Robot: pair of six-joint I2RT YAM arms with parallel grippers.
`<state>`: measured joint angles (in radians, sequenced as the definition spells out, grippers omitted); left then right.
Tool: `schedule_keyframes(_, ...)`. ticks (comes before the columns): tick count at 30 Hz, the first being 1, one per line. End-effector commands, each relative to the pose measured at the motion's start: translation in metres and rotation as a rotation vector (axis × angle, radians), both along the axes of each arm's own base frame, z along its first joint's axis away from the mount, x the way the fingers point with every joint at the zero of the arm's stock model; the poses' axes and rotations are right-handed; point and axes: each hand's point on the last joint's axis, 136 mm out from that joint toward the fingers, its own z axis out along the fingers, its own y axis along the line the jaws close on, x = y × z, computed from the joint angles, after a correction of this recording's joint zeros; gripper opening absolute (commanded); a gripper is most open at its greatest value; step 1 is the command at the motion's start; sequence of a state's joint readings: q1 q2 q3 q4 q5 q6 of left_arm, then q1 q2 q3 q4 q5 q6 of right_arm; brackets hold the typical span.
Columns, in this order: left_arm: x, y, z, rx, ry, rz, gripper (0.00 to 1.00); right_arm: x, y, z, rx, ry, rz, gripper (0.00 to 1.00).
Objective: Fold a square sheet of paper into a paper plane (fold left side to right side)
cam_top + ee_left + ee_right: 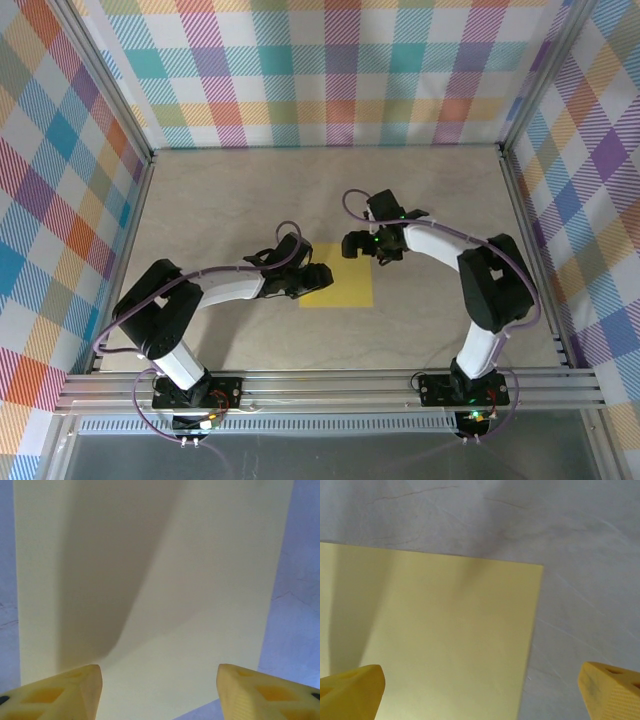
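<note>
Left arm and right arm: white link tubes, black joint housings, purple cable looped along each. Black base plates, green LED lit. Fingers yellow moulded plastic with square pockets.

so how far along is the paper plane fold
Done: nothing that shows. The square sheet of paper lies flat on the table, with no crease visible. In hand: the left gripper is open at the sheet's left edge, and the right gripper is open above its far edge. Left: the left-to-right fold and every fold after it.
</note>
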<state>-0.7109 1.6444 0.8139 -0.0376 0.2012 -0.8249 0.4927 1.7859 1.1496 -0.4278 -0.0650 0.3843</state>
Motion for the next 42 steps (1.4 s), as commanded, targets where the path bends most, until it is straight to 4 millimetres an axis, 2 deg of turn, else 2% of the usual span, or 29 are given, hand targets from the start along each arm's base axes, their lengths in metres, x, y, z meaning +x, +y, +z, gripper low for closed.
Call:
schedule_keyframes(1,0.002,-0.003,-0.004,0.002,0.004,-0.012,0.61,0.008,0.011,-0.004,-0.022,-0.002,0.040,0.99)
schedule_keyframes(7,-0.001,0.004,-0.020,0.057,0.034,-0.011,0.60,0.013,0.026,-0.024,-0.061,0.037,0.075,0.99)
schedule_keyframes(10,-0.004,0.008,-0.026,0.077,0.048,-0.009,0.59,0.008,0.026,-0.036,-0.079,0.073,0.074,1.00)
schedule_keyframes(14,-0.006,0.011,-0.031,0.094,0.056,-0.008,0.59,-0.005,0.029,-0.042,-0.074,0.113,0.081,0.99)
schedule_keyframes(18,-0.005,0.009,-0.031,0.085,0.056,-0.010,0.58,-0.021,0.037,-0.034,-0.054,0.127,0.105,0.96)
schedule_keyframes(22,-0.002,0.006,-0.027,0.070,0.044,-0.005,0.58,-0.035,0.038,-0.024,-0.049,0.135,0.123,0.89)
schedule_keyframes(26,0.000,0.002,-0.021,0.047,0.031,-0.009,0.58,-0.042,0.037,-0.019,-0.034,0.148,0.133,0.78)
schedule_keyframes(31,0.005,0.000,-0.009,0.016,0.003,-0.016,0.59,-0.042,0.042,-0.009,-0.002,0.132,0.150,0.56)
schedule_keyframes(37,0.016,0.016,0.019,-0.002,-0.063,-0.009,0.65,-0.042,0.049,0.010,0.104,0.116,0.168,0.37)
schedule_keyframes(42,0.023,0.041,0.048,-0.019,-0.153,-0.019,0.74,-0.042,0.046,0.040,0.235,0.073,0.179,0.34)
